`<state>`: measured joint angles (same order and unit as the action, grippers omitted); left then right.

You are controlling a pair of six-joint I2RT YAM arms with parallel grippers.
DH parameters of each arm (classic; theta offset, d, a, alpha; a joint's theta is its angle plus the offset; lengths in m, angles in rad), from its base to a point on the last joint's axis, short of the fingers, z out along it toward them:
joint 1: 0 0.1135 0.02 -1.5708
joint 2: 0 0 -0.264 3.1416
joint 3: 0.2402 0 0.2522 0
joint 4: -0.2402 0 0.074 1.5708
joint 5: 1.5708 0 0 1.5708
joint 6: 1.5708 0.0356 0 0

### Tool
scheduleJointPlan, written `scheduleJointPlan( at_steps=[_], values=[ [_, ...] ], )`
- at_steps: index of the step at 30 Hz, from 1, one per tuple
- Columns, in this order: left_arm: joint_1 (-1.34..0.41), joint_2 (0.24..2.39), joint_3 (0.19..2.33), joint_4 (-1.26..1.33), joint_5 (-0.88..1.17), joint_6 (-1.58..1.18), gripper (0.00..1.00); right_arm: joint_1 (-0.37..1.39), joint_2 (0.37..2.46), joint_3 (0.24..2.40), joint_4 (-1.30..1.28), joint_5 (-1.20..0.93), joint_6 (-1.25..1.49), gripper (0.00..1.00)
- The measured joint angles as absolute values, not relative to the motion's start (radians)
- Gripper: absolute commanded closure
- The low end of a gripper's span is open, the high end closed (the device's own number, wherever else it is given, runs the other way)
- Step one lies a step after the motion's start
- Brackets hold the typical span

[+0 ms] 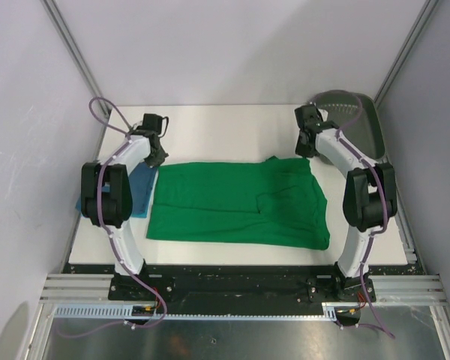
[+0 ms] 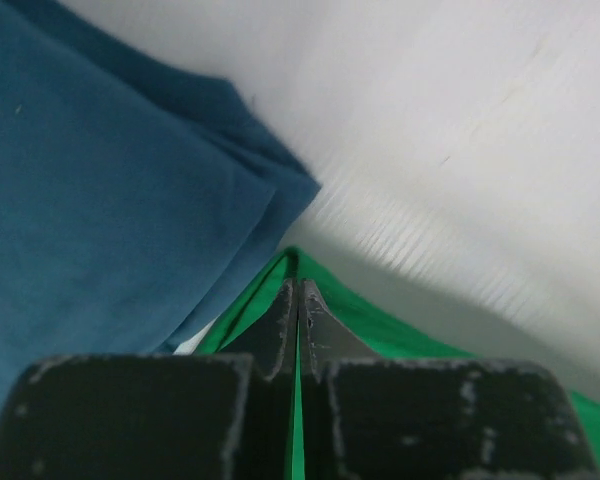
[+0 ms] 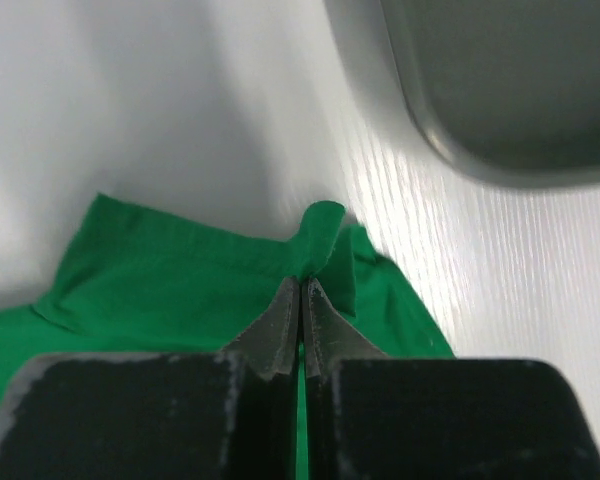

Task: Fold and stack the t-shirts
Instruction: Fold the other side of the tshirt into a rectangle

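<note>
Cotton in bright emerald, the green t-shirt (image 1: pixel 240 204) lies spread flat across the middle of the worktop (image 1: pixel 225 124), its long side running left to right, with a few soft ridges in its right half. Both far corners are pinched. The left end effector (image 2: pixel 298 292) has its fingers pressed together on the far-left corner, a sliver of green showing in the slit between them. The right end effector (image 3: pixel 302 285) is closed just as tightly on the far-right corner, where a small nub of cloth stands up past the tips. The teal t-shirt (image 1: pixel 139 193) sits folded at the left edge, just beside or touching the green one's left side. A dark tray (image 1: pixel 360 120) rests at the far right, near the right end effector but apart from the cloth. The step in hand looks like drawing the far edge towards the near edge for a fold. As I judge the risks, each grip holds very little cloth, so a corner could slip free mid-lift. Uneven travel of the two arms would skew the fold, and the left corner, so close to the teal t-shirt, could drag or rumple it.
</note>
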<state>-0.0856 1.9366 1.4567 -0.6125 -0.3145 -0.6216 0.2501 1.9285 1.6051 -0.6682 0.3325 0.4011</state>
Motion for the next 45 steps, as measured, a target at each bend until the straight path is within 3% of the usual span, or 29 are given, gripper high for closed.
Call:
scheduleJointPlan(
  at_steps=[14,21,45],
  values=[
    [-0.079,1.686,1.120,-0.580,-0.299,-0.629,1.00,0.358,1.531,1.171,-0.699,0.324,0.529,1.00],
    [-0.075,1.644,1.035,-0.568,-0.281,-0.629,1.00,0.370,1.462,0.981,-0.699,0.320,0.575,1.00],
    [-0.040,1.575,0.988,-0.549,-0.252,-0.628,1.00,0.356,1.323,0.960,-0.728,0.309,0.604,1.00]
  ],
)
